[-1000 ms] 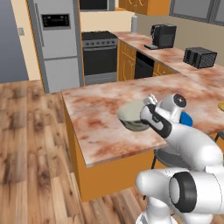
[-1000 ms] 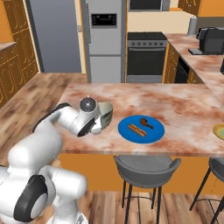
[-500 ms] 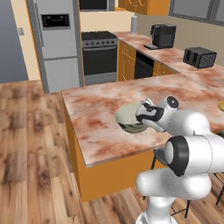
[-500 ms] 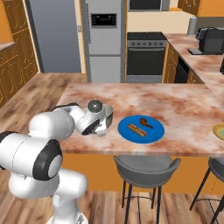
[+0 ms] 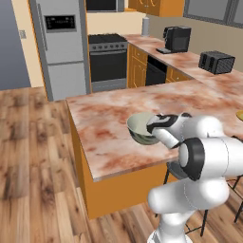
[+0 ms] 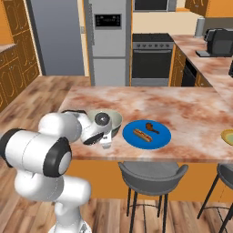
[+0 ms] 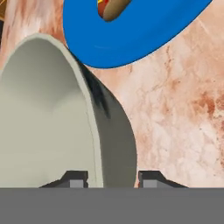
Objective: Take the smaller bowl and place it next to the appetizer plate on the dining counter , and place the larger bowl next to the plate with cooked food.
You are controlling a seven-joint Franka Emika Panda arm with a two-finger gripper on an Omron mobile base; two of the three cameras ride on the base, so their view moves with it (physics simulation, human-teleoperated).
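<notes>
On the dining counter (image 6: 191, 113), near its front edge, the larger bowl (image 6: 108, 122) sits just to the left of the plate with cooked food (image 6: 148, 134), and that looks like exactly where the task wants it. The plate carries a sausage in a bun (image 6: 142, 134) and a brown drumstick (image 6: 151, 128). Seen from the hand, the blue plate (image 7: 144, 30) lies at twelve o'clock from the bowl (image 7: 48, 118), and the two rims come very close; whether they touch I cannot tell. The bowl appears to rest upright on the stone in the left base view (image 5: 141, 128), so my read is that the setting-down is done and what remains is the letting go.

Now the gripper (image 7: 107, 177): its two dark tips straddle the bowl's rim at about three o'clock in the hand view, one inside the pale hollow, one outside the dark wall. The jaws stand a little apart with the wall between them; whether they grip it or have let go I cannot make out. From the right base view the hand (image 6: 101, 131) hangs over the bowl's near side.
</notes>
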